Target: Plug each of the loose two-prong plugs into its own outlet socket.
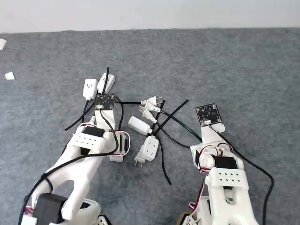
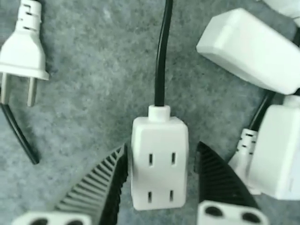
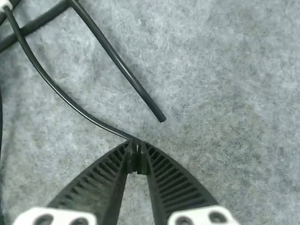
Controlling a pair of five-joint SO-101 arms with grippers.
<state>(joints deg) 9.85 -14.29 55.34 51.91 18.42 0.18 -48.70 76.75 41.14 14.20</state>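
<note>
My left gripper (image 2: 161,147) is open, its black fingers on either side of a white two-outlet socket (image 2: 159,161) whose black cord runs away from me. Beside it lie a loose two-prong plug (image 2: 23,51) and two more white blocks (image 2: 248,49) (image 2: 279,150). From above, two sockets (image 1: 90,88) (image 1: 106,83) sit just past the left wrist. Two plugs (image 1: 151,101) (image 1: 146,113), another socket (image 1: 150,147) and a plug (image 1: 139,160) lie between the arms. My right gripper (image 3: 137,145) is shut on a thin black cord (image 3: 61,93).
A thicker black cord (image 3: 117,70) ends just beyond the right fingertips. Cords cross in a tangle (image 1: 161,124) between the arms. Two small white scraps (image 1: 9,75) (image 1: 2,44) lie far left. Open grey mat (image 1: 243,70) spreads behind and to the right.
</note>
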